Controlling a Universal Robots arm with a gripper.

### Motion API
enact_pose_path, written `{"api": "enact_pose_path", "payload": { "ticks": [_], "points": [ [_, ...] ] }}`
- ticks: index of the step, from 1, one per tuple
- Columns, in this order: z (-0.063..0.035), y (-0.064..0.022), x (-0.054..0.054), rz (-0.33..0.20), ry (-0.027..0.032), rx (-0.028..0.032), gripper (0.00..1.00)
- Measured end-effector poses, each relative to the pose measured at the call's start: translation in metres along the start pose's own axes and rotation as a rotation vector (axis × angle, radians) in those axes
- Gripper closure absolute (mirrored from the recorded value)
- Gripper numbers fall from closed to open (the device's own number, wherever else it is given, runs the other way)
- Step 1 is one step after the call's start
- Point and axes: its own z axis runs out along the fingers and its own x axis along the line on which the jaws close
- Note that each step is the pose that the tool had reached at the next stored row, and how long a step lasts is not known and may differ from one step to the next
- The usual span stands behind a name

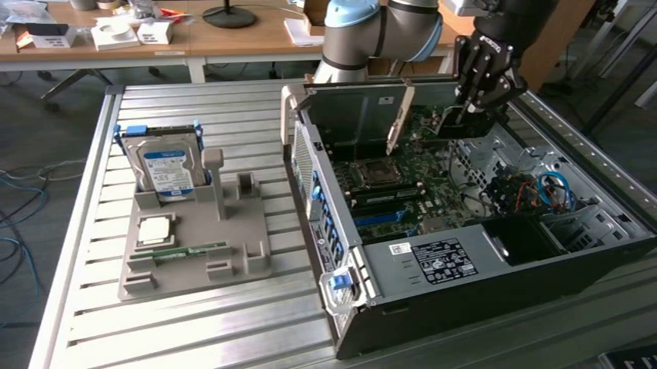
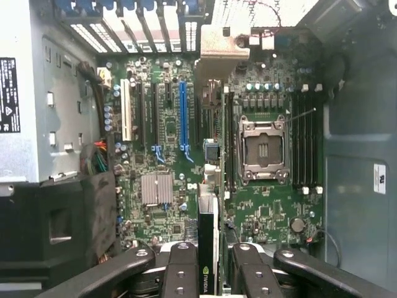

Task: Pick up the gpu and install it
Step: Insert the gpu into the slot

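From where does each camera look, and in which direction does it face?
Exterior view: high off the arm, looking down across the slatted table at the open computer case; the arm and claw show.
Wrist view: on the wrist, looking down into the case at the motherboard; the claw's fingers show.
Both share the gpu held in the claw and the CPU socket.
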Motion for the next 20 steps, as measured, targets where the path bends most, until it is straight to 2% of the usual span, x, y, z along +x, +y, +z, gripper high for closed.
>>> {"api": "enact_pose_path", "payload": {
  "ticks": [4,8,12,16,20],
  "points": [
    [0.0006,0.0056,0.0003,-0.005,0.0,0.0019,0.74],
    [0.0022,0.0057,0.0003,-0.033,0.0003,0.0075,0.74],
    [0.0026,0.006,0.0004,-0.043,0.0006,0.0079,0.74],
    [0.0035,0.0078,0.0005,-0.043,-0.0039,0.0141,0.74],
    [0.0075,0.0105,0.0008,-0.043,-0.004,0.0146,0.74]
  ]
}}
